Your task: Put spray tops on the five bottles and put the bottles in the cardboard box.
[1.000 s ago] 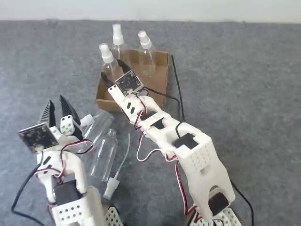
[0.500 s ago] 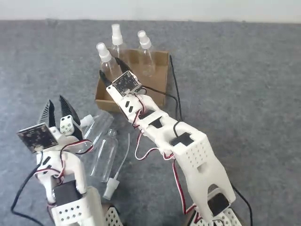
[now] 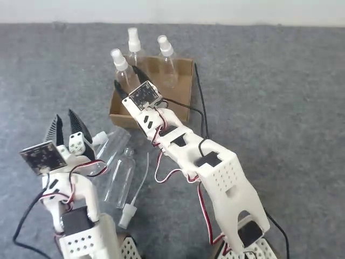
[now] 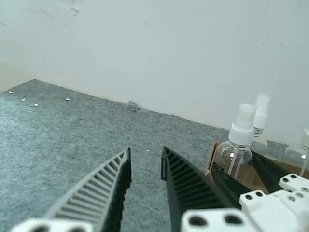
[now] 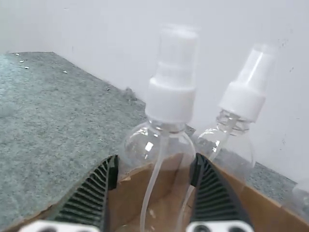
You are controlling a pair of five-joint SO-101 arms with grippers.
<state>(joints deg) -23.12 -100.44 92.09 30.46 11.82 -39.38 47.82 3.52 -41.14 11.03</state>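
The cardboard box (image 3: 183,81) sits on the grey carpet and holds three clear bottles with white spray tops. My right gripper (image 3: 126,77) is shut on the front-left bottle (image 3: 121,70), a finger on each side of its body (image 5: 159,140). The other two capped bottles (image 3: 133,46) (image 3: 165,56) stand behind it. Two more clear bottles (image 3: 112,144) (image 3: 122,171) lie on the carpet in front of the box. A loose spray top (image 3: 128,209) with its tube lies beside them. My left gripper (image 3: 64,116) is raised at the near left, open with a narrow gap (image 4: 146,159) and nothing in it.
Grey carpet runs to a white wall behind the box. A black cable (image 3: 202,102) trails along the box's right side toward the right arm. Open carpet lies right of the box and at the far left.
My right gripper shifted slightly left and back with the front-left bottle, then held still. The left arm has not moved.
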